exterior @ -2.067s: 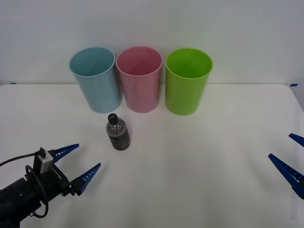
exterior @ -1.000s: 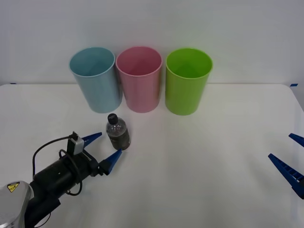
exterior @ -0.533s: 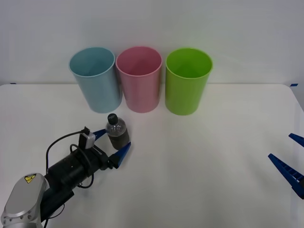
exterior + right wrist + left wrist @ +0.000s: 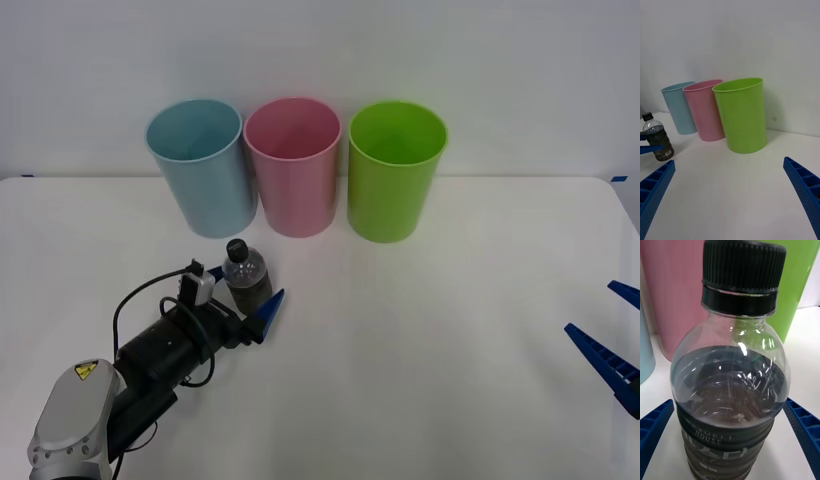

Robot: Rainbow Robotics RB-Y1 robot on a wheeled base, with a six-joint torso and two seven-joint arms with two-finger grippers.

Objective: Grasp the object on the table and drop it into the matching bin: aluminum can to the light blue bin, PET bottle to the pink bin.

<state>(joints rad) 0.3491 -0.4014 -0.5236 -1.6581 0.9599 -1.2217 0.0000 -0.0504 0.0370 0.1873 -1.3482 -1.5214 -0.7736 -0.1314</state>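
The PET bottle (image 4: 246, 277), clear with a black cap and a dark brown label, stands upright on the white table (image 4: 450, 360) in front of the bins. My left gripper (image 4: 249, 284) is open and straddles it, one blue finger on each side; whether they touch the bottle I cannot tell. In the left wrist view the bottle (image 4: 730, 390) looms between the fingers (image 4: 655, 427). Behind it stand the light blue bin (image 4: 200, 165) and the pink bin (image 4: 293, 165). My right gripper (image 4: 612, 325) is open at the table's right edge, far from the bottle (image 4: 657, 139).
A lime green bin (image 4: 395, 170) stands to the right of the pink bin, the three in a tight row near the table's back edge by a white wall. White tabletop stretches from the bins to the right gripper (image 4: 730, 195).
My left arm has moved forward from the near left toward the bottle, until its open fingers came to lie on both sides of it. The bottle and right arm have not moved.
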